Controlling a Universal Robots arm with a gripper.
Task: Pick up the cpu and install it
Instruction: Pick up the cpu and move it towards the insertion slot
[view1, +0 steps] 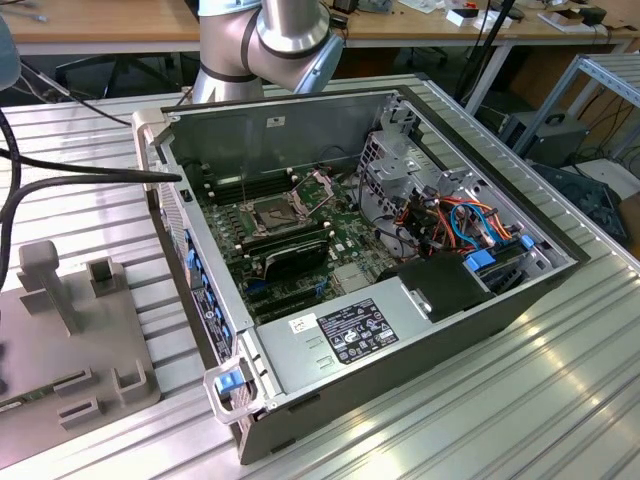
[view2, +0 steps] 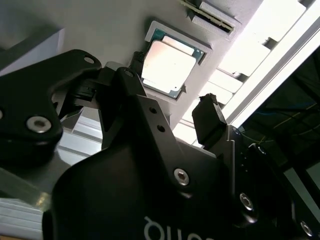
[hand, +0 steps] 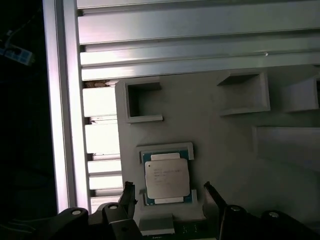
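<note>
The worktop (view1: 520, 400) is a pale grey surface of parallel ribbed aluminium profiles. It occupies the lower, left and right parts of the exterior view, with the ribs running diagonally towards the upper right. In the first wrist view its slats (hand: 200, 30) reflect strong light and end at a straight edge with a dark area beyond it. Light wooden desks (view1: 100, 25) stand along the top of the exterior view, with loose items on them and shadowed space beneath. At the upper right is a grey metal rack (view1: 612, 70), with a dark grey box (view1: 545, 135) below it, beyond the worktop's edge.
</note>
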